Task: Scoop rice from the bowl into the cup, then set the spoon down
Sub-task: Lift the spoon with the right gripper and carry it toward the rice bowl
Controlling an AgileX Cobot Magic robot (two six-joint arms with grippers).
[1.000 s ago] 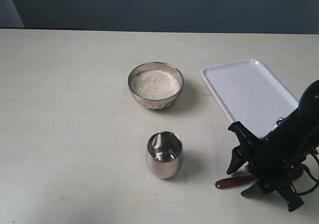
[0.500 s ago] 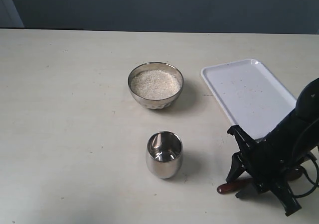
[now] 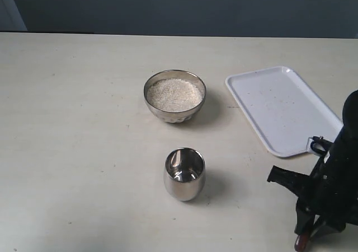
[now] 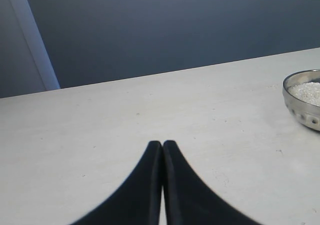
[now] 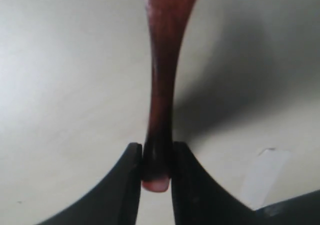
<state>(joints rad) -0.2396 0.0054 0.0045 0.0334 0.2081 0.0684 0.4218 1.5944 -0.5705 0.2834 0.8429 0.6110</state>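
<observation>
The steel bowl (image 3: 174, 96) holds a heap of white rice (image 3: 174, 93) at the table's middle. Nearer the front stands the steel cup (image 3: 184, 174), upright, with no rice showing inside. My right gripper (image 3: 306, 229) is low at the front right corner. In the right wrist view this gripper (image 5: 156, 157) is shut on the end of the handle of the reddish-brown wooden spoon (image 5: 163, 80). Only a small red end of the spoon (image 3: 302, 242) shows from outside. My left gripper (image 4: 162, 146) is shut and holds nothing, well off from the bowl (image 4: 304, 101) and the rice (image 4: 307, 90).
A white rectangular tray (image 3: 279, 108) lies at the right, behind my right arm and right of the bowl. A dark wall runs along the table's far edge.
My right gripper has swung back toward the front right corner. The spoon, which lay flat on the table in front of it, has turned with it and is mostly hidden.
</observation>
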